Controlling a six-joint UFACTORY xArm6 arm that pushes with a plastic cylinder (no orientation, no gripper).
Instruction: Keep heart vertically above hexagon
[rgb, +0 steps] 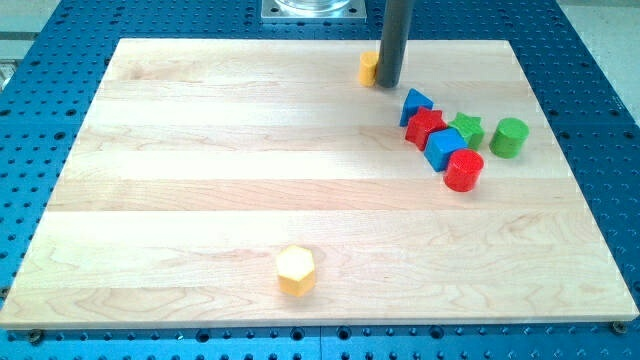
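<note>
A yellow hexagon block (296, 270) lies near the view's bottom, a little left of centre. A yellow block (369, 67), likely the heart, lies near the view's top edge of the board; the rod hides its right part, so its shape is hard to make out. My tip (388, 83) stands right against that block's right side. The hexagon is far below the tip and to its left.
A cluster lies at the view's right: a blue triangle-like block (415, 104), a red star (424, 126), a green star (467, 128), a blue block (444, 148), a red cylinder (464, 170) and a green cylinder (509, 137). The wooden board (200, 180) rests on a blue perforated table.
</note>
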